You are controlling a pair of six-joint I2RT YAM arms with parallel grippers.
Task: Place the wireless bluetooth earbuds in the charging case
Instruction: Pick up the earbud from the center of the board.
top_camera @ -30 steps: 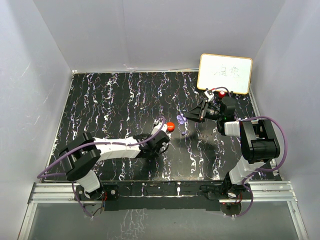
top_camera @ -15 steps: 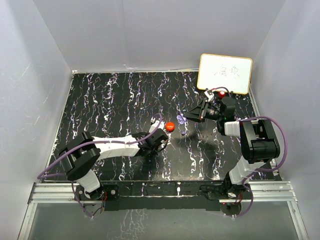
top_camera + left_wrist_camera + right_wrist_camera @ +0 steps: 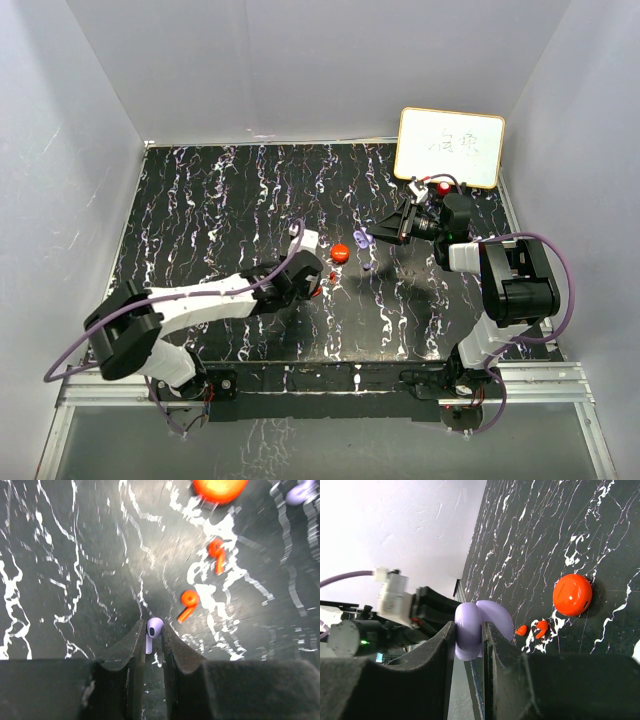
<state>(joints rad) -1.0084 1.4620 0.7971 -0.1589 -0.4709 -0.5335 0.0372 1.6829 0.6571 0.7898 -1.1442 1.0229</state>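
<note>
Step in hand: pickup of the first bud, judged from the grasp. The left gripper (image 3: 152,636) had its jaws nearly together, pinching one tiny lavender plastic earbud (image 3: 154,626) by the stem, head poking out at the tips. Couldn't tell if the bud was off the black white-veined tabletop (image 3: 200,200) yet.

The right gripper (image 3: 469,630) was clamped on the round lavender plastic charging case (image 3: 495,617), which was hinged open and held up off the table, right of centre in the overhead view.

Next move, my read: carry the pinched bud over to the open lavender case, line its stem up with a socket and push it in. It's a small target, so the right arm needs to hold the case steady with its opening facing the left arm. The bud could slip or rotate in the pinch.

Counts:
- lavender earbuds: 2, one in the left jaws and one loose lavender earbud (image 3: 368,266) on the table just below the held case
- small red plastic earbuds: 2, one (image 3: 217,555) and the other (image 3: 188,602), lying close together but apart, near the left fingers
- cases: 2, the lavender one plus a round red closed case (image 3: 341,253) on the table between the arms
- white framed board (image 3: 450,147): 1, at the far right edge, not involved
</note>
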